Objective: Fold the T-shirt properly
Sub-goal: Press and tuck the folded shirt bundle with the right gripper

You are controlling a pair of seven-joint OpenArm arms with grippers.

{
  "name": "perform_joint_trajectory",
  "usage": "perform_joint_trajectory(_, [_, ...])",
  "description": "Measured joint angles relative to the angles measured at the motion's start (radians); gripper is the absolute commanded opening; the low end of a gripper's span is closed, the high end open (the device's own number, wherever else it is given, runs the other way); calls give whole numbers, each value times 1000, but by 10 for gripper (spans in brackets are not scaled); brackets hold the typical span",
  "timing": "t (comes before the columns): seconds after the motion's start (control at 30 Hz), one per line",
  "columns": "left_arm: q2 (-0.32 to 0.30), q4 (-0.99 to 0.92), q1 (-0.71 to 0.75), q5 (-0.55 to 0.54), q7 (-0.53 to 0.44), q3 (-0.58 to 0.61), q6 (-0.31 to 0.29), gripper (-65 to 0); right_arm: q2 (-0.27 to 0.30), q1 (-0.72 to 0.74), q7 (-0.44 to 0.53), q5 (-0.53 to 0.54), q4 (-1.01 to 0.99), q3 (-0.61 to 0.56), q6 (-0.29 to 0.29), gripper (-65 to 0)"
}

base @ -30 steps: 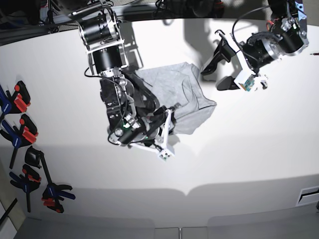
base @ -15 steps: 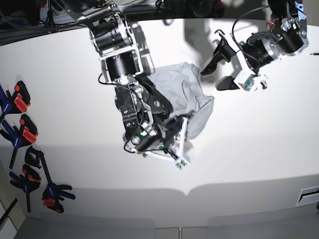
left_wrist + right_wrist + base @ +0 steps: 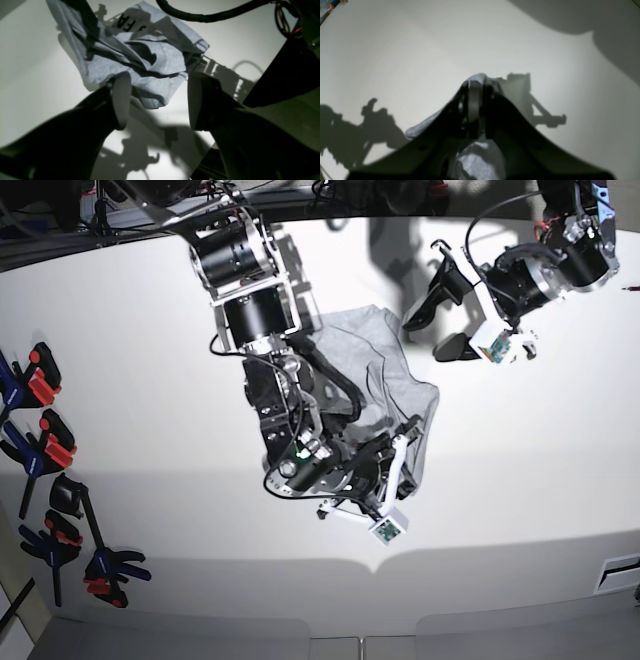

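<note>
The T-shirt (image 3: 385, 375) lies bunched and creased on the white table (image 3: 520, 480), near the table's middle in the base view; grey plain side mostly up, a strip of black block lettering (image 3: 130, 24) showing on one folded-over part in the left wrist view.

Right gripper (image 3: 408, 448): jaws closed tight on a pinch of the T-shirt's edge; in the right wrist view the grey cloth (image 3: 480, 155) bulges out beneath the closed fingertips and a small fold pokes past their tips; the arm reaches across the shirt, covering much of it in the base view.

Left gripper (image 3: 442, 302): jaws spread wide, nothing between them; held just beside the shirt's upper corner, not touching it; its two fingers (image 3: 121, 100) frame the crumpled cloth in the left wrist view.

Several blue, black and red clamps (image 3: 45, 445) lie at the table's edge, well apart from the shirt.
</note>
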Motion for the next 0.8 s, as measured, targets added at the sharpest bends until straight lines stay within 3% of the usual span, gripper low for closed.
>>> perform_joint_trajectory(0.07, [0, 0, 0, 1, 0, 0, 0, -319, 0, 0, -2, 4, 0, -1, 0, -460])
perform_joint_trajectory(0.13, [0, 0, 0, 0, 0, 0, 0, -319, 0, 0, -11, 24, 0, -1, 0, -419])
perform_joint_trajectory(0.37, [0, 0, 0, 1, 0, 0, 0, -319, 0, 0, -161, 24, 0, -1, 0, -419])
perform_joint_trajectory(0.47, [0, 0, 0, 19, -1, 0, 0, -319, 2, 0, -259, 29, 15, 0, 52, -419])
perform_joint_trajectory(0.67, [0, 0, 0, 20, -1, 0, 0, -319, 14, 0, -507, 371, 155, -6, 114, -419])
perform_joint_trajectory(0.73, [0, 0, 0, 20, -1, 0, 0, -319, 50, -10, -504, 471, 224, -6, 114, -419])
perform_joint_trajectory(0.8, [0, 0, 1, 21, -8, 0, 0, -319, 87, -36, -506, 506, 318, -4, 129, -419])
